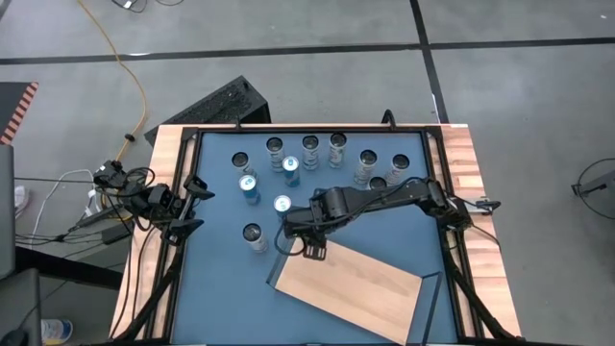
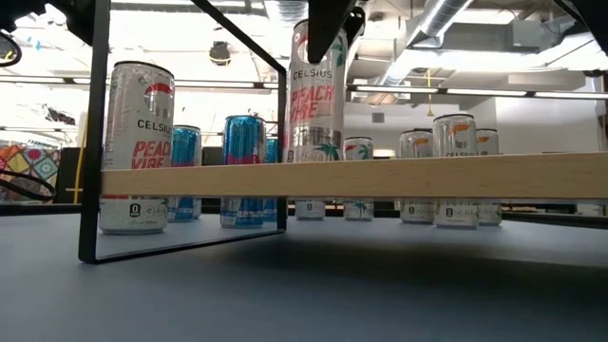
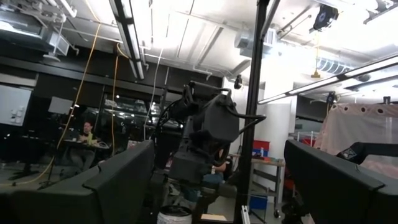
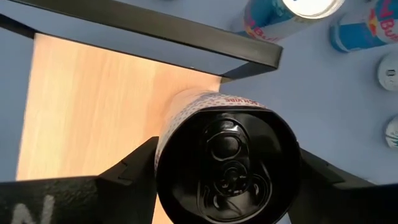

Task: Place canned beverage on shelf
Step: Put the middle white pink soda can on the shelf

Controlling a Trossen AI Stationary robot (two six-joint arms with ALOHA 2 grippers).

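Over the far-left corner of the shelf (image 1: 351,285), my right gripper (image 1: 314,248) holds a white Celsius can (image 2: 316,90) upright, its base standing on the light-wood board. Both fingers (image 4: 130,165) flank the can's sides in my right wrist view, spread to its width; whether they press it or have just let go, I cannot tell. From that can, the shelf stretches toward four o'clock on the blue table (image 1: 221,288) in the high view. A second Celsius can (image 1: 255,237) stands on the table at nine o'clock from the gripper, with a blue can (image 1: 282,205) at eleven o'clock and more cans (image 1: 336,149) in a row around twelve. My left gripper (image 1: 195,205) waits wide open and empty at the table's left edge.
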